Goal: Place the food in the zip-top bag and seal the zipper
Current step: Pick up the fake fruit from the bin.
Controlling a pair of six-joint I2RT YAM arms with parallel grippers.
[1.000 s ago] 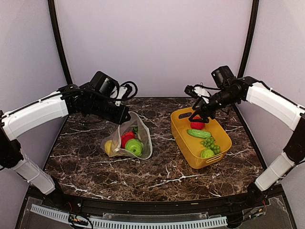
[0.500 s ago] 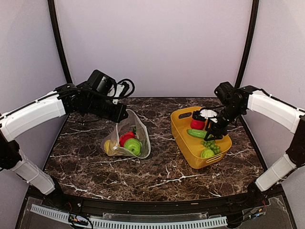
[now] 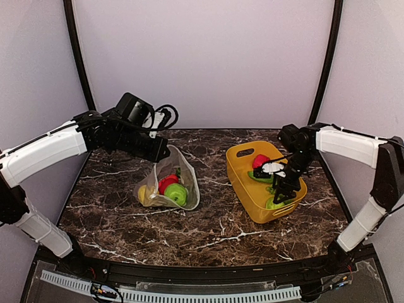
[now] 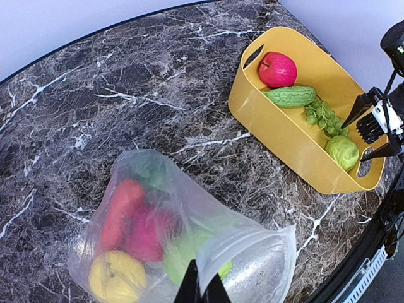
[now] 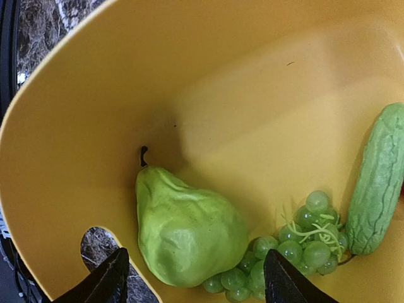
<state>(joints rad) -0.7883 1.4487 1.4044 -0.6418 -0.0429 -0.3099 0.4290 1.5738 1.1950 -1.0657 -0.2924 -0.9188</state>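
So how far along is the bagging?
Done: lemon, red pieces and green apple lie in the zip-top bag. In hand: left gripper pinches the bag's rim, holding it open; right gripper hangs open over the pear in the yellow basket. To do: pear, grapes, cucumber, red fruit, then sealing.

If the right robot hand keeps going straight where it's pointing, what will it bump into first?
Probably the green pear in the yellow basket. The right gripper points at it with open fingers either side, though how far off is unclear.
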